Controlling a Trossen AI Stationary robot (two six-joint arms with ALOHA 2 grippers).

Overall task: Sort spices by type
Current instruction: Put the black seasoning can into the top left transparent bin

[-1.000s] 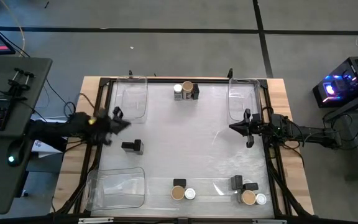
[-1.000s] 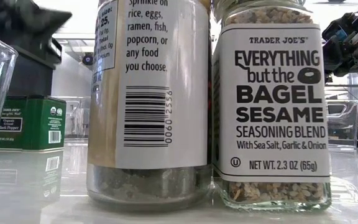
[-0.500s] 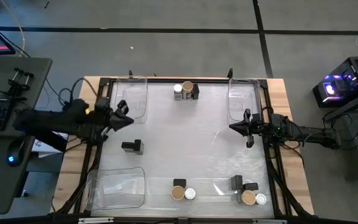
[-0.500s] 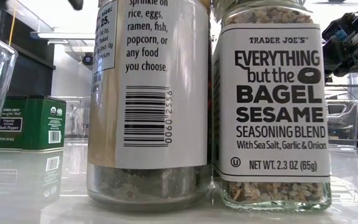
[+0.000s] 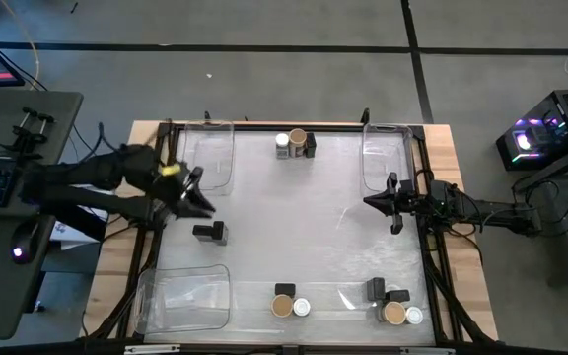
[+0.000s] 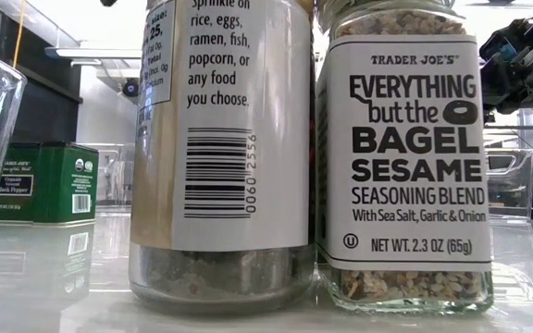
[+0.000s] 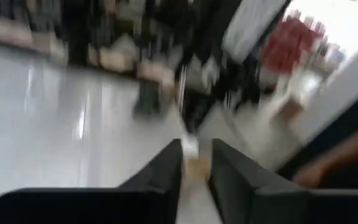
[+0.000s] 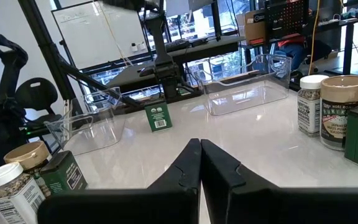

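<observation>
In the high view the spices stand in groups. A white-topped jar (image 5: pixel 282 144), a tan-topped jar (image 5: pixel 298 139) and a black box (image 5: pixel 311 146) are at the far edge. Two more groups stand at the near edge (image 5: pixel 291 304) (image 5: pixel 394 304). One black box (image 5: pixel 210 232) stands alone at the left. My left gripper (image 5: pixel 195 194) hovers just beyond that lone box, with a narrow gap between its fingers (image 7: pixel 196 149). My right gripper (image 5: pixel 388 202) waits shut at the right side (image 8: pixel 199 155). The low view is filled by a tan-lidded jar (image 6: pixel 220 148) and a sesame jar (image 6: pixel 401 148).
Clear plastic bins sit at the far left (image 5: pixel 210 156), far right (image 5: pixel 383 156) and near left (image 5: pixel 185 296) corners, with another at the near edge (image 5: pixel 358 294). A dark frame (image 5: pixel 264 125) rims the white table. The middle of the table is bare.
My left gripper swung toward the far-left bin, then came back toward the near edge and the lone black box. It also rose out of the low view's upper left. The right arm kept still and no spice moved.
</observation>
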